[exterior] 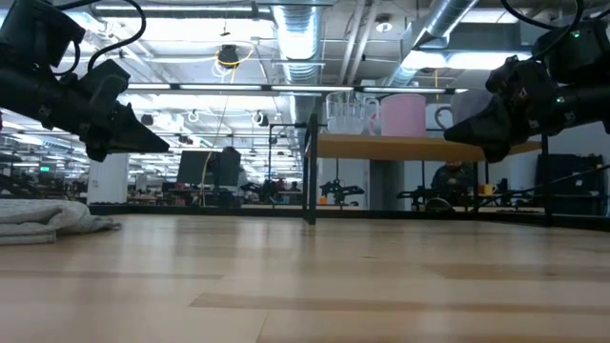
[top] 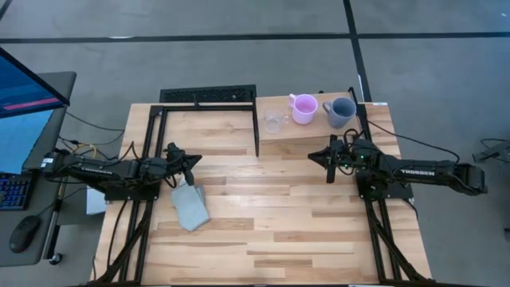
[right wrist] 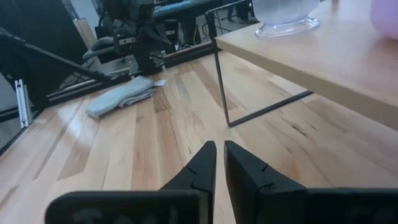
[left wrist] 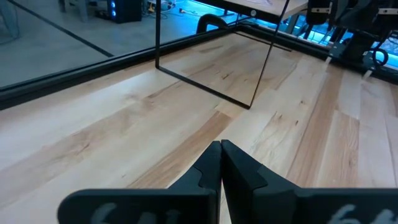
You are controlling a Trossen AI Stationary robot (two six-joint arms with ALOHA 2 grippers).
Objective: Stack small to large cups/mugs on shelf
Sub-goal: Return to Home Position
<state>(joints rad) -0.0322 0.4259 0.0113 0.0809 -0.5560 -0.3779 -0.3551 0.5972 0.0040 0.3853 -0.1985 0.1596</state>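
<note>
The glass cup (top: 275, 121), pink mug (top: 303, 108) and blue-grey mug (top: 341, 112) line the shelf (top: 307, 134) (handled mugs side by side), while the left end effector (top: 194, 162), pinched closed, and right end effector (top: 317, 157), slightly open, hover empty above the counter (top: 271, 209).

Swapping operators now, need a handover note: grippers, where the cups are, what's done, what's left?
Left gripper: shut, empty, low over the table near the grey cloth.
Right gripper: slightly open, empty, over the table just in front of the shelf.
Cups: all three stand on the shelf in a row, glass cup, pink mug, blue-grey mug, small to large, side by side, not nested.
Done: placing looks complete.
Left: likely only parking both arms at home; nothing on the table to pick up but the cloth, which is not part of the job.
</note>
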